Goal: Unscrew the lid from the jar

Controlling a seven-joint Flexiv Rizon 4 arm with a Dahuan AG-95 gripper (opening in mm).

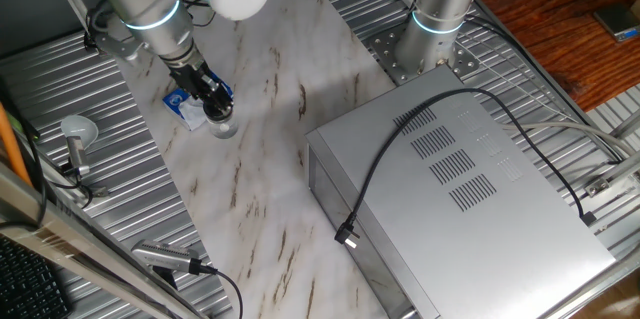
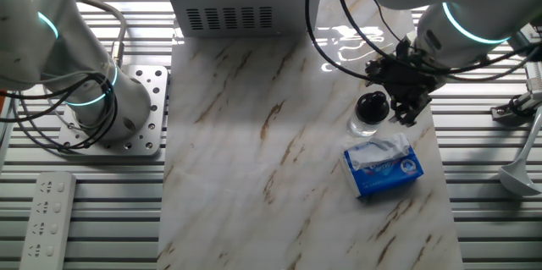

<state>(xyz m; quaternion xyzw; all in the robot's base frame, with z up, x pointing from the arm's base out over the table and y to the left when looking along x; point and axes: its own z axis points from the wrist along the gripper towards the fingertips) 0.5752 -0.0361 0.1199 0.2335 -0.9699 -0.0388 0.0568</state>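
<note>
At the right of the other fixed view, the lid [image 2: 370,105] on the jar [image 2: 365,122] is close to the claw [image 2: 405,99]; whether it is pinched cannot be told.

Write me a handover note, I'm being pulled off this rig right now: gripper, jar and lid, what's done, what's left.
Gripper: close to the lid; whether it grips it cannot be told.
Jar: upright on the marble top, beside the blue-and-white packet.
Done: at least most of the approach to the lid.
Left: the lid is on the jar; finish the approach and grip it, if that is still to be done, twist it off, lift it away.
</note>
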